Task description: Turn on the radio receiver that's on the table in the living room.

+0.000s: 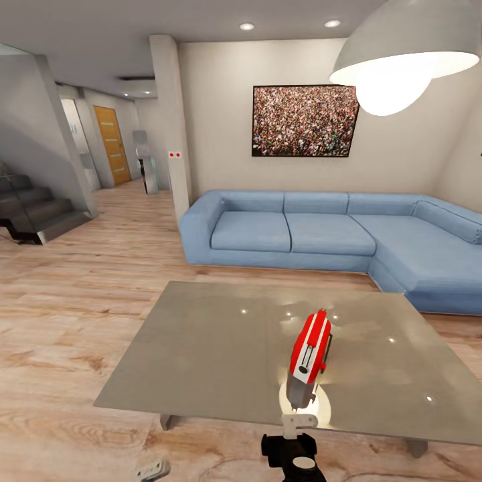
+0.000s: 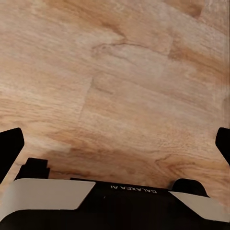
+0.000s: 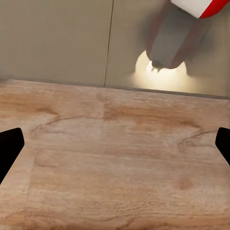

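The red radio receiver [image 1: 310, 351] with white trim stands on the grey table [image 1: 201, 348], right of the middle and near the front edge; its reflection shows in the glossy top. My right gripper [image 1: 298, 428] hangs just in front of that edge, below the radio and apart from it. In the right wrist view it is open [image 3: 115, 148] over the wood floor, with the table's edge [image 3: 57, 38] and a corner of the radio [image 3: 199, 5] ahead. The left gripper [image 1: 152, 470] is low over the floor and open [image 2: 115, 148], holding nothing.
A blue L-shaped sofa [image 1: 321, 231] runs behind and to the right of the table. A white pendant lamp [image 1: 402, 57] hangs at the upper right, and a crowd picture [image 1: 304, 120] is on the wall. Stairs [image 1: 33, 211] stand far left. Wood floor lies left of the table.
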Motion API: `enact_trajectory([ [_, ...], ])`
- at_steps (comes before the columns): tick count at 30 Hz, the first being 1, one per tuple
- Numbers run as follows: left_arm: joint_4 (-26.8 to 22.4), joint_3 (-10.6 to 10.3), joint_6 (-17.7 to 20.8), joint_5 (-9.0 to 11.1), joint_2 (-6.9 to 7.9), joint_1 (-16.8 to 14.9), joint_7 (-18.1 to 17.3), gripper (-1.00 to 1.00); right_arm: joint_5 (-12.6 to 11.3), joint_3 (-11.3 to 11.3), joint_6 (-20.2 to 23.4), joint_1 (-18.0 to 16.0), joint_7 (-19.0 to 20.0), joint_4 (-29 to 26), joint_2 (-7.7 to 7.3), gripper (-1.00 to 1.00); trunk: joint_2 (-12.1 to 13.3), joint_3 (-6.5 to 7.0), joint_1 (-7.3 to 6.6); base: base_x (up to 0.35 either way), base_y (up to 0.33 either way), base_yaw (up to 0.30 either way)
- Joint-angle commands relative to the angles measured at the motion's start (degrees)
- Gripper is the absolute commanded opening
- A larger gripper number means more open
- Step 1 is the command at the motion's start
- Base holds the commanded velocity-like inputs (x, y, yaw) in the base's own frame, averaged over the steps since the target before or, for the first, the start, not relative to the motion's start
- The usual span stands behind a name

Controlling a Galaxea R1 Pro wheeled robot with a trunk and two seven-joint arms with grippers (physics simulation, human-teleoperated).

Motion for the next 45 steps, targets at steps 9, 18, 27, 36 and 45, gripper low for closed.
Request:
enact_trajectory([
  [9,-2.45,5.15,-0.23,-0.27,0.18,0.0,-0.36,1.0,0.14,-0.72,-0.03,0.0,-0.13,-1.13,-1.21,1.0,0.0,0.0,0.0,0.0,0.0,0.0],
  [18,-3.0,8.18,-0.01,-0.34,0.2,0.0,-0.43,1.0,0.24,-8.16,0.06,0.0,-0.03,-2.63,-1.53,1.0,0.0,0.0,0.0,0.0,0.0,0.0],
  [27,-3.05,8.36,-0.12,-0.39,0.26,0.0,-0.42,1.0,0.54,-15.19,0.02,0.0,-0.07,-4.72,-2.47,1.0,0.0,0.0,0.0,0.0,0.0,0.0],
  [36,-3.06,8.38,-0.28,-0.39,0.28,0.0,-0.37,1.0,0.65,-18.07,0.01,0.0,0.0,-5.5,-2.71,1.0,0.0,0.0,0.0,0.0,0.0,0.0],
  [45,-3.0,8.38,-0.26,-0.39,0.19,0.0,-0.37,1.0,0.67,-18.21,0.01,0.0,0.0,-5.55,-2.73,1.0,0.0,0.0,0.0,0.0,0.0,0.0],
])
